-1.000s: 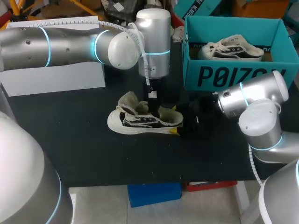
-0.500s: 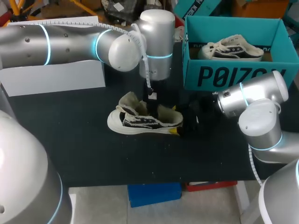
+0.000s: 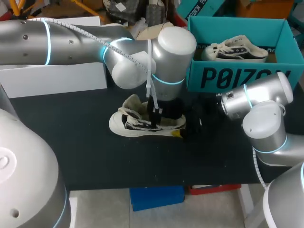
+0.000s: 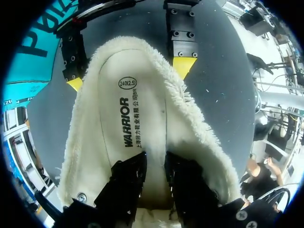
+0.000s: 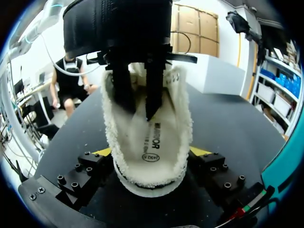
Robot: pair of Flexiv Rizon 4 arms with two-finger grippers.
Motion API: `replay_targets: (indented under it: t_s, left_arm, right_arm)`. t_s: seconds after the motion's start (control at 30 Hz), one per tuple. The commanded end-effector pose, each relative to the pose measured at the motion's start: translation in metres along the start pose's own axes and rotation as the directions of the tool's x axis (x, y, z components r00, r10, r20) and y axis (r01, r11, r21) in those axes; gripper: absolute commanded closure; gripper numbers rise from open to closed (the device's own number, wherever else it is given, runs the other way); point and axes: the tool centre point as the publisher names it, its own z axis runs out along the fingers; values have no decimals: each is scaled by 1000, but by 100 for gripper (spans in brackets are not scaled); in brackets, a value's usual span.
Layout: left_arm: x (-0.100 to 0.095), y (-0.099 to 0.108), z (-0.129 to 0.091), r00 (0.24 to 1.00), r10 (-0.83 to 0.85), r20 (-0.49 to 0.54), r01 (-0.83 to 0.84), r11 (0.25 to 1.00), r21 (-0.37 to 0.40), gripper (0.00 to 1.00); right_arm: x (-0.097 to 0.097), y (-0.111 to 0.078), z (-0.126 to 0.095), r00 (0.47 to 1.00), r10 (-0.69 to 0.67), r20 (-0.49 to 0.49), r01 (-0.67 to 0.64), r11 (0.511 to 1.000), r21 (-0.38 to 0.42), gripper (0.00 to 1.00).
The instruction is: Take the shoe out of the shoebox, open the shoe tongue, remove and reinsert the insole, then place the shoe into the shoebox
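Blk table [image 3: 71,152], shoe [image 3: 142,124] clamped in R end effector [image 5: 151,152], L end effector [image 4: 155,161] inside

Bright even room light, sheen on left arm [image 3: 28,42], shoe [image 3: 134,125] shadow seemingly faint.

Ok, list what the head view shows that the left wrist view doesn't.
Head view only: a second shoe lying in the teal shoebox. Left wrist view: the insole inside the shoe, with the left gripper down in the shoe. Both: the shoe on the table, with the right gripper holding its heel end.
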Motion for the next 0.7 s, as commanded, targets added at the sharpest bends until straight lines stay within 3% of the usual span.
replay_targets:
  t_s: [0.03,0.2,0.3,0.47,0.7]
  left_arm:
    - [7,6,13,972,-18,235,18,1000,3,71]
    - [2,9,18,939,-45,341,41,999,20,67]
    - [-3,13,19,922,-81,378,67,997,50,74]
    - [-11,20,14,890,-106,443,82,994,72,71]
    - [-24,23,15,869,-136,476,105,990,91,72]
  right_arm:
    - [0,-3,1,1000,2,0,-2,1000,1,100]
    - [0,-3,1,1000,2,0,-2,1000,1,100]
    - [0,-3,1,1000,2,0,-2,1000,1,100]
    - [0,-3,1,1000,2,0,-2,1000,1,100]
    - [0,-3,1,1000,2,0,-2,1000,1,100]
